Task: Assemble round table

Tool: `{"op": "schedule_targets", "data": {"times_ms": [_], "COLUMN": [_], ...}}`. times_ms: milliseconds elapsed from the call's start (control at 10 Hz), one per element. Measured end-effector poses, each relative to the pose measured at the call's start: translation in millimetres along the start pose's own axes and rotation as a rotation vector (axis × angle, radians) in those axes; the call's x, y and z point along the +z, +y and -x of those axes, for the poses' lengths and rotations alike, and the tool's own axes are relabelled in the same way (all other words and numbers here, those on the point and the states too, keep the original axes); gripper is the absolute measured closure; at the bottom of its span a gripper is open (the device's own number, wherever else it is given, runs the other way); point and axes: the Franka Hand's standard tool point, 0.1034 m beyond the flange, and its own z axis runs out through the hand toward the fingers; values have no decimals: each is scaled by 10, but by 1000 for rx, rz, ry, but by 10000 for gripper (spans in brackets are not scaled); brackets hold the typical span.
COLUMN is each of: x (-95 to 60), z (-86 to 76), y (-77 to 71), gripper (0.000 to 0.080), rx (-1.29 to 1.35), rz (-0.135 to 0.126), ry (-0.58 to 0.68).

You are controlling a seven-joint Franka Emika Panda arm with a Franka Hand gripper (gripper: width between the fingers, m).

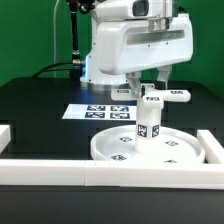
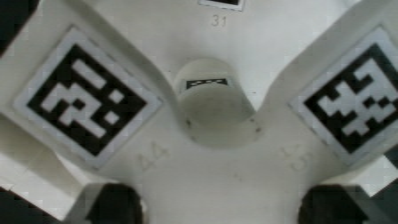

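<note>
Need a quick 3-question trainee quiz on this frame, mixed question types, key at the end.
1. True or false: the cylinder leg lies on its side.
2. Where is the cross-shaped foot piece? A: lying beside the disc. B: at the leg's top end. C: under the disc.
3. Short answer: which part does the leg stand on?

Key:
1. False. It stands upright.
2. B.
3. The round disc.
</note>
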Motion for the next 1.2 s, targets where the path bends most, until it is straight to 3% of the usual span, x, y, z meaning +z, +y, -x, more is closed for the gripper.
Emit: {"op": "schedule_targets", "data": {"times_ms": [800, 1200], "x": [8, 11], "z": [10, 4], "y": [21, 17], "gripper": [361, 361], "rx": [846, 1250], "rz": [-26, -22], "ry": [34, 57]}}
